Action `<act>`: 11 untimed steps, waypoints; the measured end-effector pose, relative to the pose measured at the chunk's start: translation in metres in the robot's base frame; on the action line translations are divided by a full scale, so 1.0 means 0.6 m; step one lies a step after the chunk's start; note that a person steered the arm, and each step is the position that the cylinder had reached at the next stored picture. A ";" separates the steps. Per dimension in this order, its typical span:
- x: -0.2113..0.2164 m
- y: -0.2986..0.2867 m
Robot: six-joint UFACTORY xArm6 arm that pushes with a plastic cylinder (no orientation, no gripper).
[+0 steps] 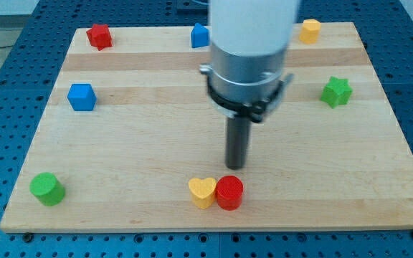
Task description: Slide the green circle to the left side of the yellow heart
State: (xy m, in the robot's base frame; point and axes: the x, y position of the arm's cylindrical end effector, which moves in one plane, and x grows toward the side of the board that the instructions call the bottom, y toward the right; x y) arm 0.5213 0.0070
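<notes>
Nearest the view's bottom edge of the pale wooden board (120, 186): small green plastic circle block (46, 188) at the bottom-left corner, alone, nothing touching it. Well to its right, near bottom centre, small yellow plastic heart block (202, 191), with a small red plastic circle block (229, 192) touching the heart's right side. Heart's left side is open board. My tip (235, 166) sits just above the red circle, slightly toward the view's top, apparently not touching either block; it is well apart from the green circle. No gripper on this rig: rod only, holding nothing. Judgement: green circle looks light, rigid, smooth-walled, 1 low cylinder that should slide easily on the wood but will roll off the rod if struck off-centre. Contact point should be its left wall, on the line through its centre, pushing toward the view's right and stopping just short of the heart. Mid board: blue plastic cube (81, 97) at left, green plastic star block (336, 92) at right. Far edge: red plastic block (100, 36), shape unclear, top left; blue plastic block (200, 34) partly hidden by the arm; yellow-orange plastic block (310, 30) top right.
</notes>
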 end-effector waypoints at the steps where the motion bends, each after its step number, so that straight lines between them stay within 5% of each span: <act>1: -0.006 -0.129; 3: -0.006 -0.444; 4: 0.022 -0.519; 8: 0.086 -0.437; 11: 0.101 -0.278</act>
State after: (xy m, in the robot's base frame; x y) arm 0.5818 -0.1600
